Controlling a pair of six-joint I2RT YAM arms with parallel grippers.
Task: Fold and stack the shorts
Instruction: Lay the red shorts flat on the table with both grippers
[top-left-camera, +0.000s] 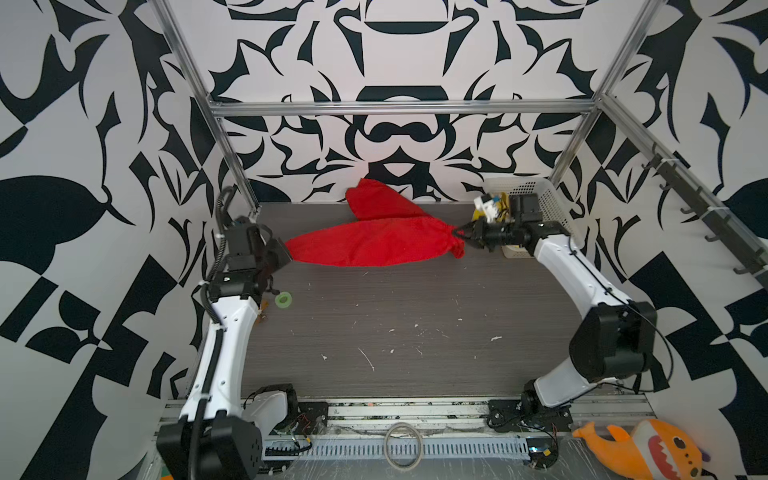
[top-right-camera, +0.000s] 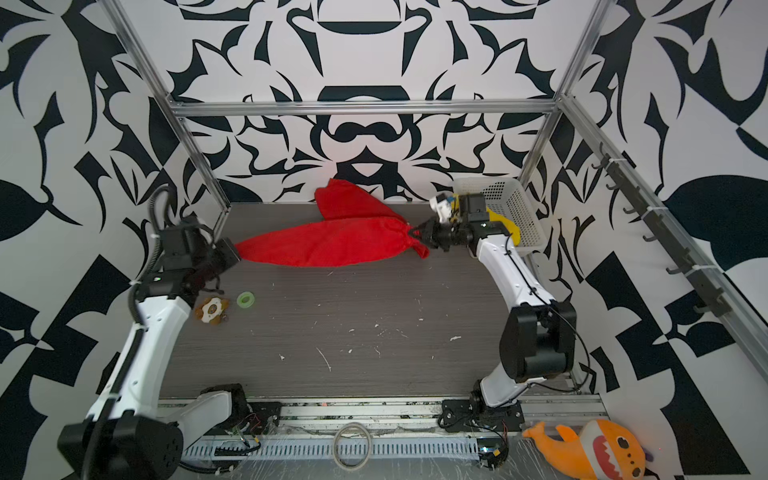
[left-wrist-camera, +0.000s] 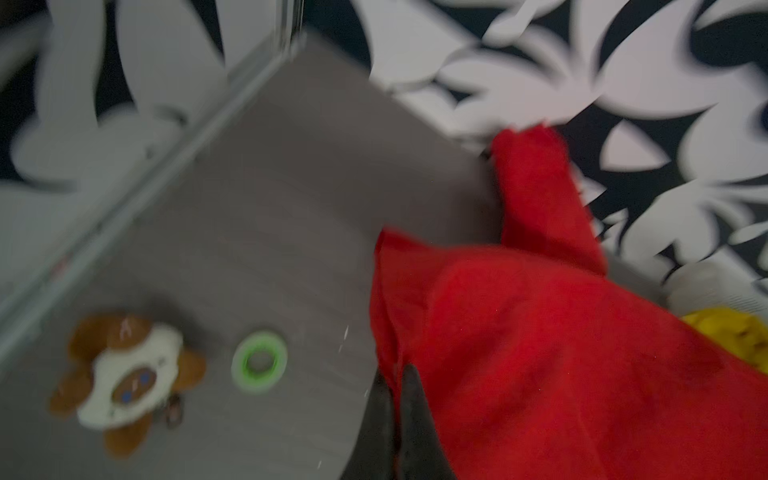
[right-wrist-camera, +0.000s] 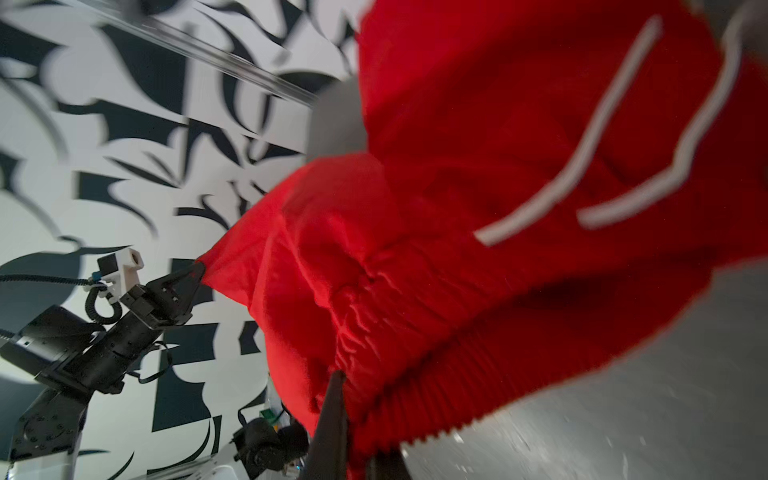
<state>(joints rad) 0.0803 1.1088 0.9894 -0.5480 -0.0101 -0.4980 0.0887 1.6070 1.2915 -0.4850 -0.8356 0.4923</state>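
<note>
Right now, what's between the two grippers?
The red shorts, stretched above the table from the left gripper to the right gripper, each shut on an end. Clear in both top views.

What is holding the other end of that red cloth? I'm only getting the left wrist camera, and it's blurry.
Observer: The right gripper is shut on that end of the red shorts, which stretch across to the left gripper.
Operator: Which part is it pinching?
Observer: The gathered waistband; the right wrist view shows two white drawstrings lying across the fabric near it.
Operator: And the yellow bit at my picture's edge?
Observer: Those are yellow shorts, lying in a white basket in the far right corner.
</note>
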